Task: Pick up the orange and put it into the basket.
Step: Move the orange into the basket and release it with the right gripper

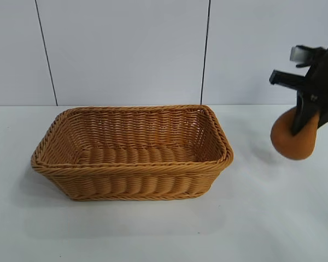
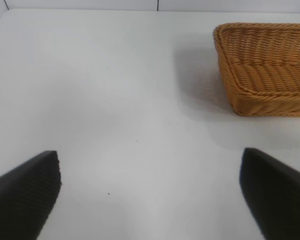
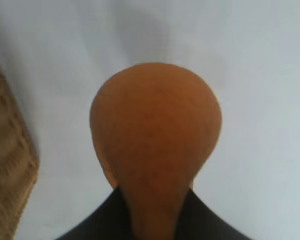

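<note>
The tan wicker basket [image 1: 132, 152] stands on the white table, left of centre. It holds nothing that I can see. My right gripper [image 1: 305, 121] is shut on the orange [image 1: 296, 141] and holds it in the air, to the right of the basket and clear of its rim. In the right wrist view the orange [image 3: 155, 135] fills the middle, pinched at its narrow end between the black fingers [image 3: 102, 220]. My left gripper [image 2: 150, 192] is open and empty above bare table, with the basket's corner [image 2: 265, 70] off to one side.
A white panelled wall [image 1: 126, 49] stands behind the table. The basket's edge [image 3: 10, 165] shows beside the orange in the right wrist view.
</note>
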Controlling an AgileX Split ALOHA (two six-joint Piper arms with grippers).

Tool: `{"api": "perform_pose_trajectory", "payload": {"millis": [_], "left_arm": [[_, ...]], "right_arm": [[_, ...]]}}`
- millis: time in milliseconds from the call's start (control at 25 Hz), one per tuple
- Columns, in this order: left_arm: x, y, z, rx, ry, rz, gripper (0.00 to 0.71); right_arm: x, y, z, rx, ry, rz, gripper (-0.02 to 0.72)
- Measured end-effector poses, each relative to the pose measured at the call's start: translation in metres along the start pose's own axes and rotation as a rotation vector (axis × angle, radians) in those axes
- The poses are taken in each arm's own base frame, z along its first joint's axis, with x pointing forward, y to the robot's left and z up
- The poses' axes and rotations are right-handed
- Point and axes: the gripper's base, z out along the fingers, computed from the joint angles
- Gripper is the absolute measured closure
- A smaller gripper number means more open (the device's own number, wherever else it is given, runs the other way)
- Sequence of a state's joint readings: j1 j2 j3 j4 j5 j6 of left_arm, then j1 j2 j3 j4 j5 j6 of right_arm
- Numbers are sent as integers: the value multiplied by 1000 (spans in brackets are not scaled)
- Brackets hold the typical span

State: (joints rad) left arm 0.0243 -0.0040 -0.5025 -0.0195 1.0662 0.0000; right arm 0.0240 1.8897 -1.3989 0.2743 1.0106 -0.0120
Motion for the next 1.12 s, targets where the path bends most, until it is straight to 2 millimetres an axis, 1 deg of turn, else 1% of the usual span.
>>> {"api": "perform_pose_trajectory", "payload": {"millis": [160, 240, 320, 400, 560, 680, 800, 920, 1000, 1040, 1120], "left_arm": [[0, 0, 0, 0, 0, 0, 17], [0, 0, 0, 0, 0, 0, 17], [0, 0, 0, 0, 0, 0, 17], [0, 0, 0, 0, 0, 0, 17], [0, 0, 0, 0, 0, 0, 17], [0, 0, 0, 0, 0, 0, 17], [0, 0, 0, 0, 0, 0, 17], [0, 0, 0, 0, 0, 0, 17], [0, 0, 0, 0, 0, 0, 17], [0, 0, 0, 0, 0, 0, 17], [0, 0, 0, 0, 0, 0, 17]], "right_arm": [[5, 18, -33, -60, -97, -28, 643], [8, 33, -41, -76, -134, -70, 643], [12, 52, -42, -95, -153, -118, 643], [18, 75, -38, -116, -164, -164, 643], [33, 132, -28, -187, -217, -264, 643], [48, 172, -9, -238, -238, -318, 643], [58, 195, 22, -249, -215, -338, 643], [61, 203, 59, -232, -185, -338, 643], [59, 201, 82, -215, -170, -323, 643], [59, 200, 91, -205, -156, -318, 643], [60, 198, 103, -193, -134, -311, 643]]}}
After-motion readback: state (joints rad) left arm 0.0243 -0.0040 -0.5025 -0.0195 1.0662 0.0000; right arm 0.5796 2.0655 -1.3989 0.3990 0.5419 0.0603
